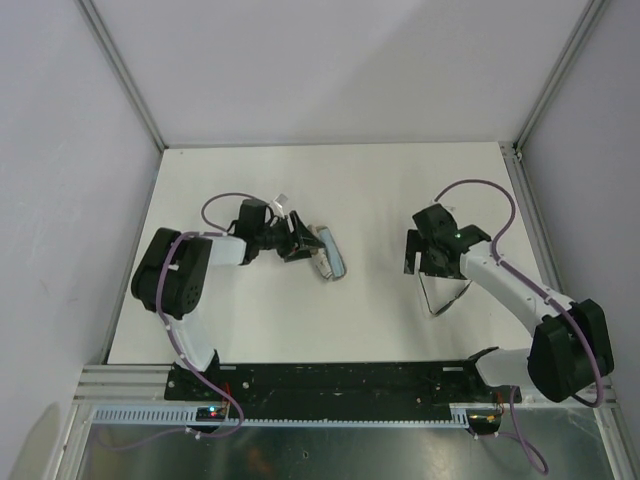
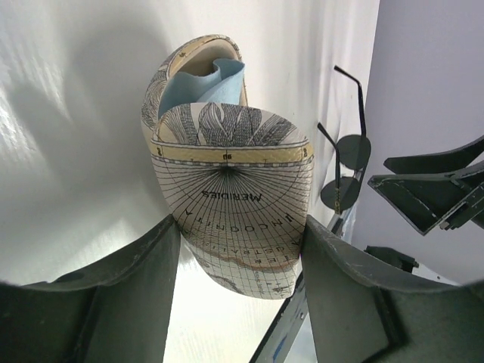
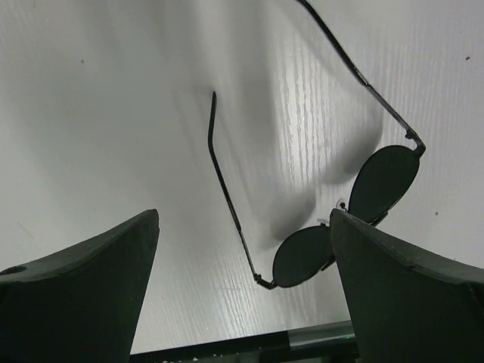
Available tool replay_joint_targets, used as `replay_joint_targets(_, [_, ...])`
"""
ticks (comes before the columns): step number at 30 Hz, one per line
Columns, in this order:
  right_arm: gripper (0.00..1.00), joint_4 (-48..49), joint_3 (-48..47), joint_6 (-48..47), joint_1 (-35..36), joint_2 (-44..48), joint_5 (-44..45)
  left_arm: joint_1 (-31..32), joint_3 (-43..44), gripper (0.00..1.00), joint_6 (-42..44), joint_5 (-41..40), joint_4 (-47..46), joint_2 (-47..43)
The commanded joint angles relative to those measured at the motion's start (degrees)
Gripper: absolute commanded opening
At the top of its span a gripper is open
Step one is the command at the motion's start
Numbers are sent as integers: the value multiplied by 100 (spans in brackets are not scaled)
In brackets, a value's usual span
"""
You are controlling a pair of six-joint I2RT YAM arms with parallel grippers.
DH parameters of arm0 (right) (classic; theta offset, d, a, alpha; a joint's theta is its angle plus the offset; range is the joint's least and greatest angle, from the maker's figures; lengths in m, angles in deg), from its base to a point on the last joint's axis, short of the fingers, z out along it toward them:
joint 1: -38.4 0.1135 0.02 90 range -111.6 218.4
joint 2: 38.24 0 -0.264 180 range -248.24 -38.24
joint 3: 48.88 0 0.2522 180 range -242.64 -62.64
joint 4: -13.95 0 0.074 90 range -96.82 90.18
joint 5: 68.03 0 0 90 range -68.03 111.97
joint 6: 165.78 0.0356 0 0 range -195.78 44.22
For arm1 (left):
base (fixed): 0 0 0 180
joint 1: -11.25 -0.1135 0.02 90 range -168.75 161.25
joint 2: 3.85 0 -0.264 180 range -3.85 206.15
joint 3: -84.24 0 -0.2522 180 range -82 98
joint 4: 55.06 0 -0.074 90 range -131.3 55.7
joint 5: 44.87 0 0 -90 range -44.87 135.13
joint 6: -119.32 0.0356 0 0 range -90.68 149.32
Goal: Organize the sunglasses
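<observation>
1. The right fingers (image 3: 83, 265) stand wide apart with nothing in them, hovering just over the sunglasses (image 3: 336, 219).
2. The sunglasses lie on the counter (image 1: 350, 180) in front of the right arm, well apart from the case. Their temples are unfolded. The lenses sit at the near end, and the temples run away from them toward the far edge, which seems to be the long axis.
3. They look light, thin and springy, and easily bent, with slick lenses. The bridge or a hinge corner seems a safer hold than mid-temple.
4. Farther left, the left fingers (image 2: 136, 287) clamp the open case (image 2: 234, 204), with a cloth (image 2: 215, 83) inside.
</observation>
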Motion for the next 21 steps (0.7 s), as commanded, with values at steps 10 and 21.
replay_joint_targets(10, [99, -1136, 16, 1450, 1266, -90, 1464, 428, -215, 52, 721, -71, 912, -16])
replay_joint_targets(21, [99, -730, 371, 1534, 807, -752, 1635, 531, -196, 52, 755, -93, 912, -91])
